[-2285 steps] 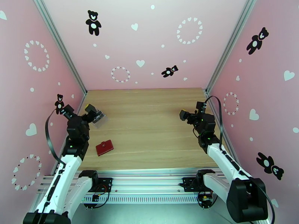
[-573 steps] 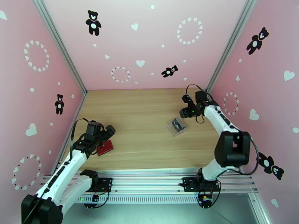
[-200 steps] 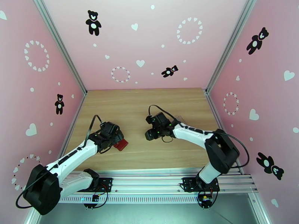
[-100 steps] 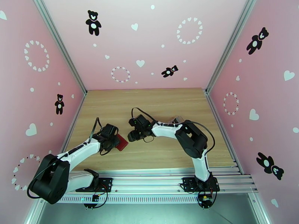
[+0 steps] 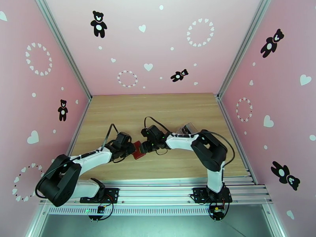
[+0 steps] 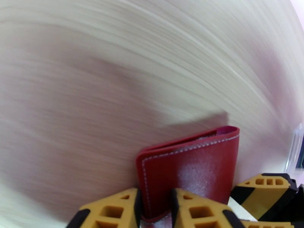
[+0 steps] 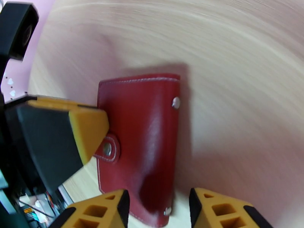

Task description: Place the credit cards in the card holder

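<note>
The card holder [image 5: 138, 150] lies toward the near part of the table [image 5: 158, 111], a little left of centre, at the spot where the two arms meet. It is folded shut, dark red with pale stitching along its edges, and its snap tab [image 7: 108, 149] is pressed down over the front cover.

The left gripper [image 5: 131, 149] comes in from the left and is clamped on the card holder. In the left wrist view its yellow-and-black fingers [image 6: 110, 209] press against both faces of the nearest edge, and the rest of the cover rises beyond them.

The right gripper [image 5: 146, 147] reaches in from the right with its jaws apart. In the right wrist view its two fingers [image 7: 224, 211] straddle one corner of the card holder. One sits right at the leather, while a strip of wood shows between the other and the cover, so it grips nothing. In that view one of the left gripper's fingers lies just beside the snap tab.

A dark shadow falls on the wood next to the card holder. Whether it rests on the table or is raised a little cannot be told.

Farther back, just behind the right forearm [image 5: 179, 141], a clear rigid plastic box lies on the table, partly hidden by the arm. Beyond it the wood runs to the pink back wall [image 5: 150, 44], which is printed with black bears and white hearts.
</note>
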Motion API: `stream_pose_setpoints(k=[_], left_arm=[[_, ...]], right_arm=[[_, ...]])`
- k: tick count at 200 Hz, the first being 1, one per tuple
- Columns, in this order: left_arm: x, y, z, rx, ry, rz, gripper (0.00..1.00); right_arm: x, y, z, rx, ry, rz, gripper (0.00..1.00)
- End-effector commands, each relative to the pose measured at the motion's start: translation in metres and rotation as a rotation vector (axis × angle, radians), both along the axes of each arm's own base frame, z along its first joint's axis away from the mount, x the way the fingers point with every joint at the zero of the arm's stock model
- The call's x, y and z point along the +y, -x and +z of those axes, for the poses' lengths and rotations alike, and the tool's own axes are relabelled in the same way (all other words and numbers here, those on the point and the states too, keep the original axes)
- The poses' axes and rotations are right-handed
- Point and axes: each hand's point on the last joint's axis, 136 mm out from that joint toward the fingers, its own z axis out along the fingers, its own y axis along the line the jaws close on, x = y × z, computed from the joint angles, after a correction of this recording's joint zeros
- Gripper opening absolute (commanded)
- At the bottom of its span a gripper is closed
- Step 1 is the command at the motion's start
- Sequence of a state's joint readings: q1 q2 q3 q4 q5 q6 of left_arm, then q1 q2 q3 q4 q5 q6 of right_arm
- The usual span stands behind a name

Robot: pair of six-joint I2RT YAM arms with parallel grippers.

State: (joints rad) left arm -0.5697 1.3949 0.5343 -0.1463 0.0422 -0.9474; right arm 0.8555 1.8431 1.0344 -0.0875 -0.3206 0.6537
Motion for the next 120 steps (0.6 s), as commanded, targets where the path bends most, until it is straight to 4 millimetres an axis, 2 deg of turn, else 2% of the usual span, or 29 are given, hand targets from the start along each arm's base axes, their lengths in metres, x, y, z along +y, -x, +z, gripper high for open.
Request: stream_pose_setpoints(k=[1, 35, 44, 58, 73, 89, 104, 120], left_arm=[[-0.047, 0.013, -0.001, 0.033, 0.086, -0.076, 0.27], [-0.099, 0.025, 0.006, 0.026, 0.094, -0.154, 0.28], [-0.11, 0.027, 0.009, 0.021, 0.096, -0.169, 0.3], [-0.118, 0.03, 0.014, 0.012, 0.093, -0.189, 0.31], [-0.114, 0.03, 0.018, 0.003, 0.071, -0.187, 0.32], [-0.097, 0.029, 0.025, -0.02, -0.006, -0.172, 0.35], [-0.08, 0.026, 0.033, -0.042, -0.057, -0.161, 0.37], [-0.072, 0.02, 0.046, -0.065, -0.044, -0.177, 0.41]], right_arm=[[-0.05, -0.016, 0.018, -0.088, 0.07, -0.116, 0.49], [-0.129, -0.022, 0.029, -0.082, 0.125, -0.264, 0.5], [-0.141, -0.02, 0.032, -0.087, 0.124, -0.282, 0.51], [-0.149, -0.013, 0.039, -0.096, 0.117, -0.271, 0.51], [-0.153, -0.001, 0.044, -0.084, 0.125, -0.239, 0.51], [-0.156, 0.011, 0.047, -0.075, 0.117, -0.223, 0.51], [-0.151, 0.031, 0.049, -0.056, 0.116, -0.17, 0.51], [-0.142, 0.049, 0.051, -0.072, 0.133, -0.113, 0.51]])
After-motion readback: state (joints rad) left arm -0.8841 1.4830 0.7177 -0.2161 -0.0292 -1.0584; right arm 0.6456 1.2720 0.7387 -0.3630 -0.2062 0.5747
